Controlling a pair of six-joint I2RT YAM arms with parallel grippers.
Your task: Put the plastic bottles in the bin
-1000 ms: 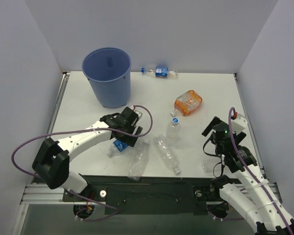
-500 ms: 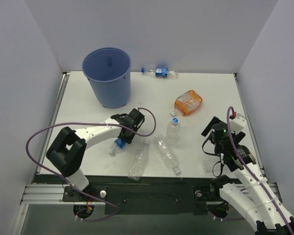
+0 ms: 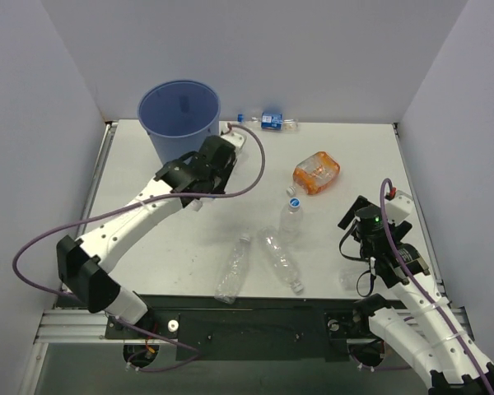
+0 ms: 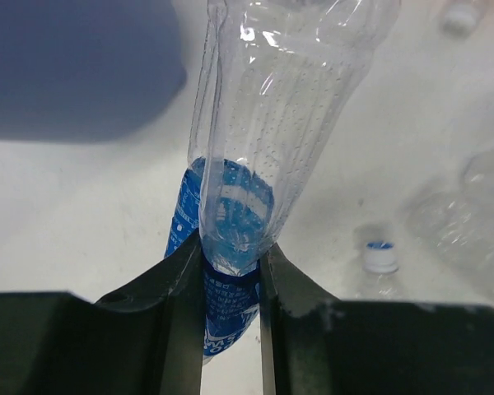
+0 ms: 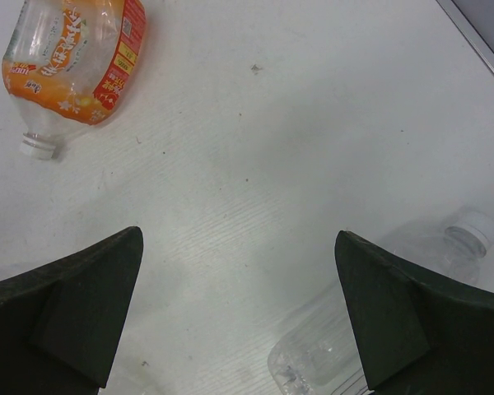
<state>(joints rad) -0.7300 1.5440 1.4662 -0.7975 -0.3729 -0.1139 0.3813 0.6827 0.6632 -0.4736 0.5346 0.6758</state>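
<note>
Now that my left gripper (image 4: 230, 263) has pinched the blue-label bottle (image 4: 280, 123) and lifted it off the table (image 3: 354, 148), it hangs just beside the bin (image 3: 169, 144); drop comes next, while my right gripper (image 5: 239, 280) idles spread.

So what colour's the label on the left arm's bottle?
The label is blue with white print, clearest from the left wrist.
</note>
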